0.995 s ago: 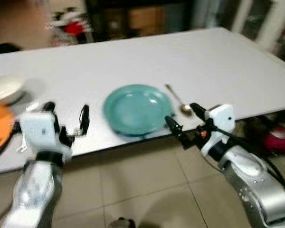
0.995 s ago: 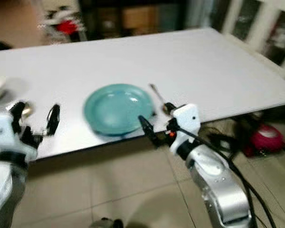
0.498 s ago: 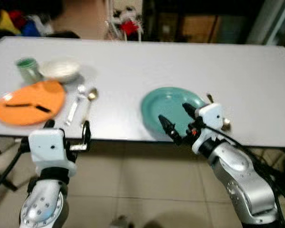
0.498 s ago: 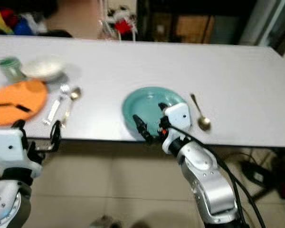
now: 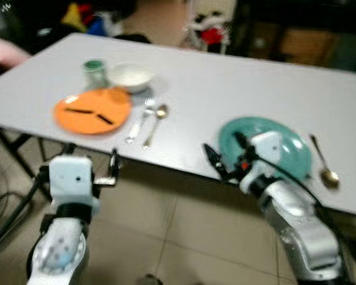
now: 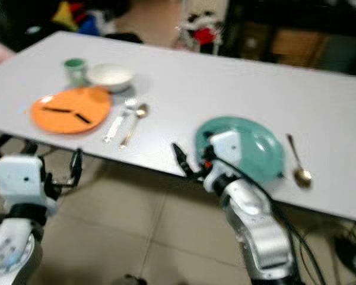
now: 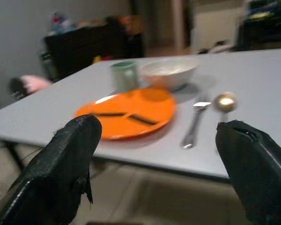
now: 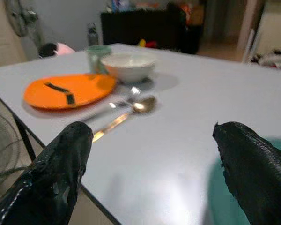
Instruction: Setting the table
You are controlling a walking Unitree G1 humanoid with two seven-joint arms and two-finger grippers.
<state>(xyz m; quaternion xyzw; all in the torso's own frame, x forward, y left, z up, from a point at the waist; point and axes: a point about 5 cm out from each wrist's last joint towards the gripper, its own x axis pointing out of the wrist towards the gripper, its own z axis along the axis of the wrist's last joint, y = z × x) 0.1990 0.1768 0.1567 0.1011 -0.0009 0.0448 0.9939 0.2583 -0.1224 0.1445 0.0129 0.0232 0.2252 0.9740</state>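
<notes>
A teal plate point(image 5: 288, 148) lies near the table's front edge, with a gold spoon point(image 5: 324, 164) to its right. Further left sit an orange plate point(image 5: 93, 111) with two dark strips on it, a white bowl point(image 5: 130, 76) and a green cup point(image 5: 95, 66). A fork point(image 5: 139, 117) and a second gold spoon point(image 5: 155, 122) lie beside the orange plate. My right gripper point(image 5: 225, 151) hangs open at the table edge, just left of the teal plate. My left gripper point(image 5: 90, 161) is open below the edge, in front of the orange plate point(image 7: 131, 110). Both hold nothing.
The white table point(image 5: 225, 89) stretches wide, with bare surface between the two place settings. A dark table leg point(image 5: 15, 148) stands at the left over the tiled floor point(image 5: 178, 237). Dark furniture and coloured clutter point(image 5: 210, 32) line the far side. A fan point(image 8: 14, 18) stands off to one side.
The camera has swung left and back, bringing the orange plate, bowl, cup, fork and second spoon into view. Both grippers stay open and empty before the table edge.
</notes>
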